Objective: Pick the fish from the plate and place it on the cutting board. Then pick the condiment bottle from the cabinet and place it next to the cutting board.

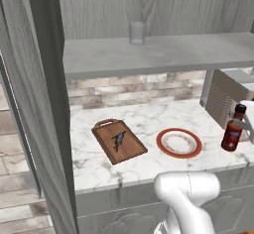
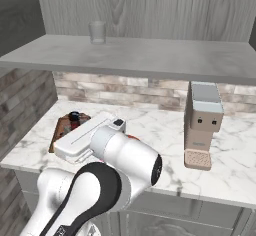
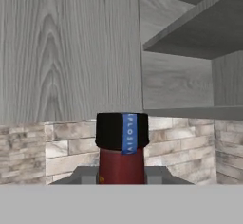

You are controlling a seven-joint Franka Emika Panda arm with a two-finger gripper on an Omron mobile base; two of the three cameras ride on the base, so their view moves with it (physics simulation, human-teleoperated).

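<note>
At 3 o'clock of plate [image 1: 179, 143], near table [image 1: 149, 119] front edge, claw [image 1: 247, 129] was clamped on condiment bottle [image 1: 233, 129]; fish [image 1: 118, 140] lay on cutting board [image 1: 118, 141], w/ bare marble btwn plate & bottle.

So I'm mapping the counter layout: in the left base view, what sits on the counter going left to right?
cutting board with the fish on it → plate → coffee machine
</note>
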